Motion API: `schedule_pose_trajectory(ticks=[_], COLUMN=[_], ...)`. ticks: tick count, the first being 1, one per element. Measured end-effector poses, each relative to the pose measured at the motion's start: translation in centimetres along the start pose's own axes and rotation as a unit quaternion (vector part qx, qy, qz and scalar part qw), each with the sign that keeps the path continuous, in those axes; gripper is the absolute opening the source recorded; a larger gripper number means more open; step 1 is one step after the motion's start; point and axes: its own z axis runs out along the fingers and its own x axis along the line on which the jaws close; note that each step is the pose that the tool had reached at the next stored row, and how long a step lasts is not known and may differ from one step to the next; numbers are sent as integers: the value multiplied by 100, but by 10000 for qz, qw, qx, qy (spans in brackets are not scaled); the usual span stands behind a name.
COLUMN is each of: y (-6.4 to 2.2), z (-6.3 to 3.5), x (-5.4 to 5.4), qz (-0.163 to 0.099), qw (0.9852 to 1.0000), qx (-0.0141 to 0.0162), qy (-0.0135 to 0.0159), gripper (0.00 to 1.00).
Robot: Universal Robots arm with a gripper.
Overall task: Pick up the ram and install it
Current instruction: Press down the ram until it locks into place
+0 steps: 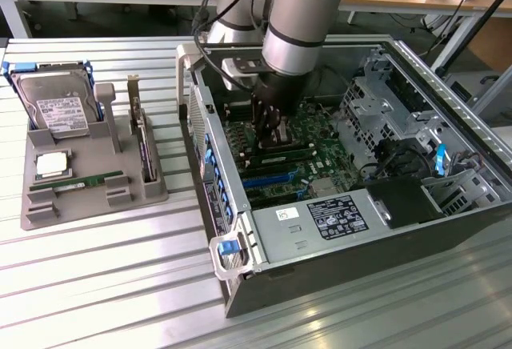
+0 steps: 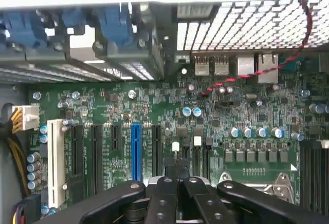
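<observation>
Ribbed tabltop aside, my claw [image 1: 276,129] hangs shut, empty, inside the computer case [image 1: 448,229]; ram [image 1: 78,182] lies in the tray [image 1: 144,197].

The gripper [image 1: 276,137] hangs inside the open computer case [image 1: 448,229], just above the motherboard [image 1: 320,153]. Well apart from it — outside the case, toward the exterior view's left — sits a parts tray [image 1: 152,193]; on it lie the ram [image 1: 80,182], a CPU chip [image 1: 53,164] and a hard drive [image 1: 58,111].
</observation>
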Motion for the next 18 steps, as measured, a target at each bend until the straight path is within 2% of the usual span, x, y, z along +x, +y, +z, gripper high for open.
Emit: schedule_pose_trajectory(ticks=[2,5,7,8,12,13,15,16,18], y=[-261,-444,-648,-779,-1182,-1253,-1328,-1380,-1430], z=[-13,-23,-33,-39,-61,-65,-70,-94,-166], x=[-3,-5,-8,-10,-15,-15,-16,-16,-13], qz=[-6,-10,-14,-17,-25,-26,-26,-28,-29], qw=[10000,9999,9998,9997,9992,9991,9991,9991,9991], qx=[-66,-131,-203,-249,-403,-418,-423,-424,-424], qy=[0,1,2,2,5,5,2,-9,-27], gripper=[11,11,11,11,11,11,11,11,11])
